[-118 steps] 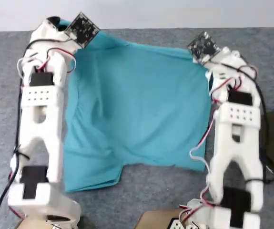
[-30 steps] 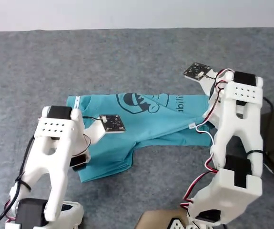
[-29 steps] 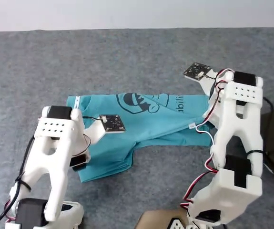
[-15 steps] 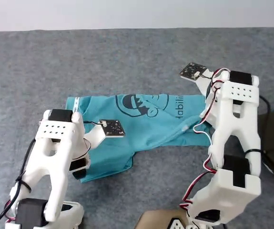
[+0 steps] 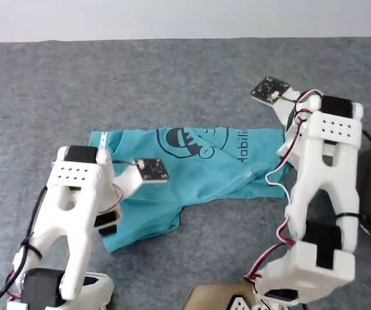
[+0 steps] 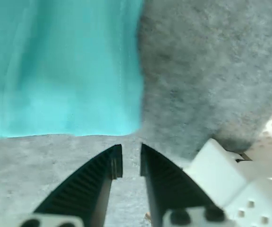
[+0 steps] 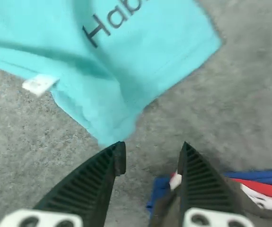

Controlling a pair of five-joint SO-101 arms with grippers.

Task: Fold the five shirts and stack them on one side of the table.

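Folded over since the earliest frame, when it lay spread wide, the teal shirt [image 5: 198,169] sat rumpled near the middle of the grey tabletop [image 5: 172,77], print facing up. Both arms had drawn back from its far edge. The left end effector [image 6: 131,152] hovered over tabletop just beside the shirt's edge, jaws slightly apart and empty. The right end effector [image 7: 150,149] hung open and empty by the shirt's corner, near blue and red fabric [image 7: 268,185].

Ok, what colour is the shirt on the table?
The shirt is teal; it shows best in the high view.
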